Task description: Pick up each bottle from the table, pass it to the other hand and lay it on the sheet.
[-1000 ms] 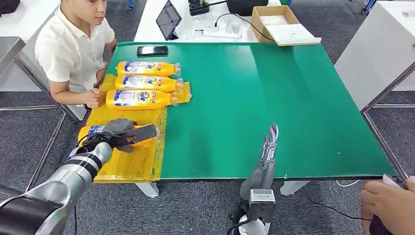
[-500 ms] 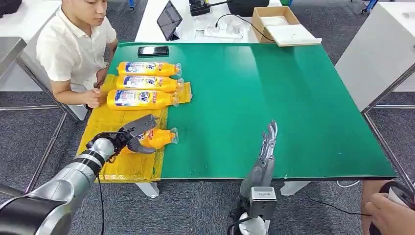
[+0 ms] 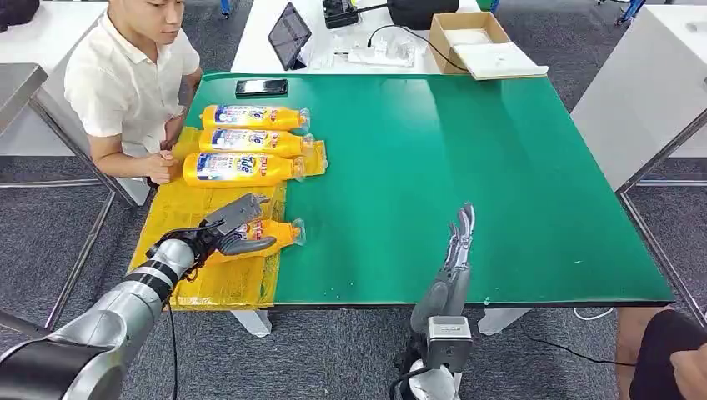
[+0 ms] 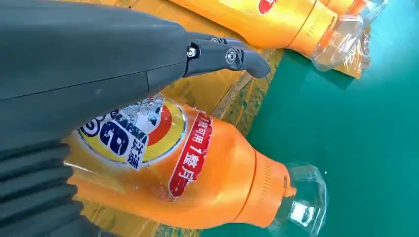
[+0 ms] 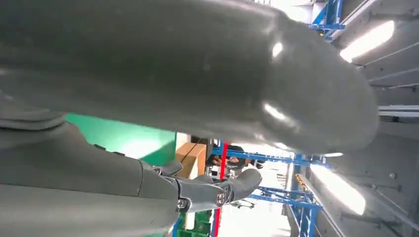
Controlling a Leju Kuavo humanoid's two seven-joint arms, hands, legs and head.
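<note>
Three orange bottles point(image 3: 250, 117) point(image 3: 254, 142) point(image 3: 240, 169) lie side by side on the yellow sheet point(image 3: 208, 283) at the green table's point(image 3: 467, 150) left side. A fourth orange bottle point(image 3: 275, 232) point(image 4: 212, 173) lies on the sheet's right edge, its clear cap over the green. My left hand point(image 3: 232, 227) hovers over its label end with the fingers point(image 4: 222, 54) stretched out above it, not wrapped around it. Near the table's front edge my right hand point(image 3: 457, 250) stands upright, fingers straight, holding nothing.
A person sits at the table's left, a hand resting by the sheet. A black phone point(image 3: 259, 86) lies at the far left edge. A tablet point(image 3: 287, 33) and a cardboard box point(image 3: 467, 33) sit on the white desk behind. Another person stands at the lower right.
My left hand carried the fourth bottle rightward and set it down on the sheet's edge, then spread its fingers off it. The right hand stayed put. The person's hand at lower right drew back.
</note>
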